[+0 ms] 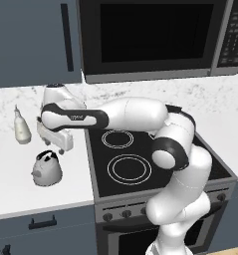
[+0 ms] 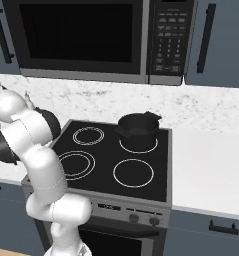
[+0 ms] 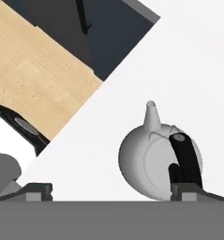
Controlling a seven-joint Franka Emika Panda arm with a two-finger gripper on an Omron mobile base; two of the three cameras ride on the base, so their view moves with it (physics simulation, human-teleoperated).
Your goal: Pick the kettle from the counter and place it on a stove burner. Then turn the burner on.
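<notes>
The claw [image 1: 60,143] hangs spread above the kettle [image 1: 47,169]; a black pot [image 2: 137,131] sits on the cooktop [image 2: 161,170].

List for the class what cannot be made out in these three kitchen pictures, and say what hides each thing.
- Kettle, hand view: its lower edge is hidden by the grey gripper at the bottom of the picture; one fingertip covers part of the handle.
- Gripper, left base view: the finger gap is too small to judge; it hangs above the kettle.
- Rear right burner, right base view: covered by the black pot.
- Stove knobs, right base view: markings too small to read.
</notes>
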